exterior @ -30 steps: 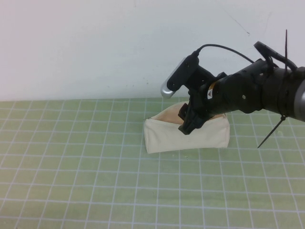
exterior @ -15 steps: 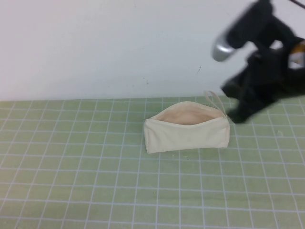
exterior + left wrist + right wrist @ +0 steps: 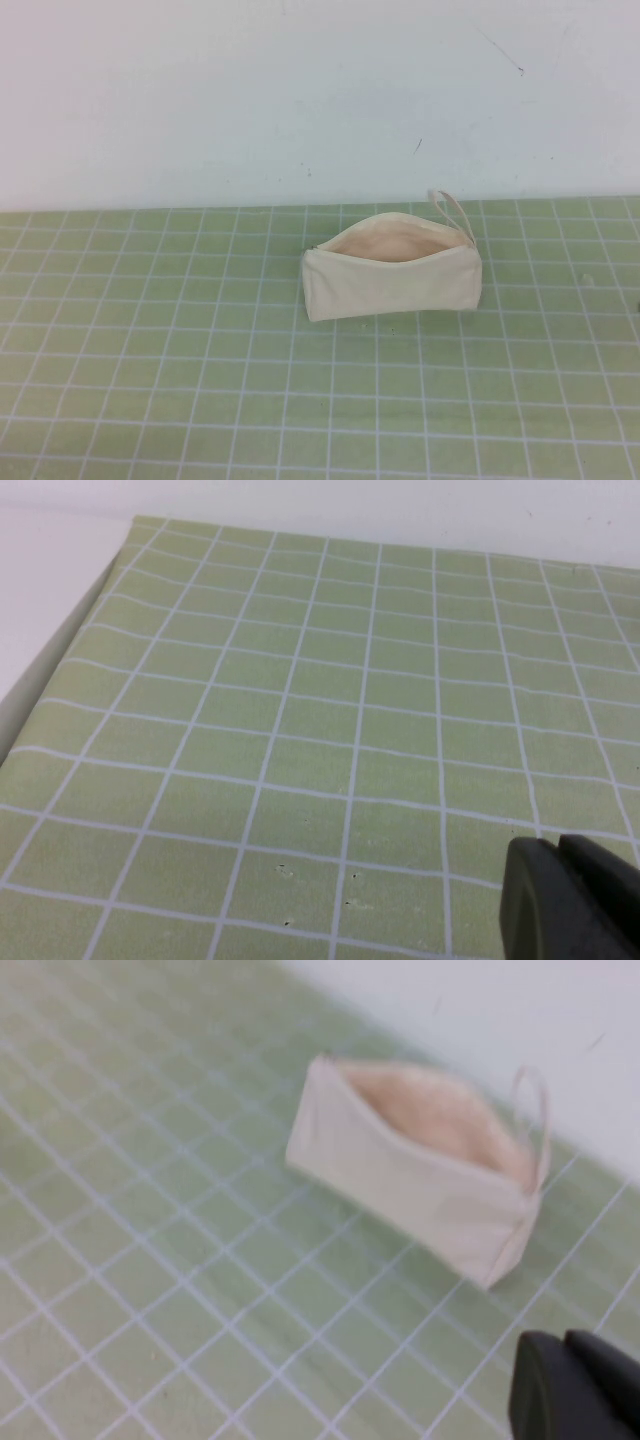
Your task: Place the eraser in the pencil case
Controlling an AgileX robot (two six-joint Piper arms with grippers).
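The cream pencil case (image 3: pixel 392 278) lies on the green grid mat, right of centre near the back wall. Its zip mouth gapes open and shows beige lining, and its loop strap (image 3: pixel 452 210) sticks up at the right end. It also shows in the right wrist view (image 3: pixel 420 1175). The eraser is not visible in any view. My right gripper (image 3: pixel 566 1338) is shut and empty, held off the mat beyond the pouch's strap end. My left gripper (image 3: pixel 560 842) is shut and empty over bare mat. Neither arm shows in the high view.
The green grid mat (image 3: pixel 200 380) covers the table up to a white wall (image 3: pixel 300 100). The mat's edge (image 3: pixel 75 640) borders a white surface in the left wrist view.
My right arm was over the pouch's mouth one second ago. It has pulled back up and to the right and has left the high view. The pouch has not moved.
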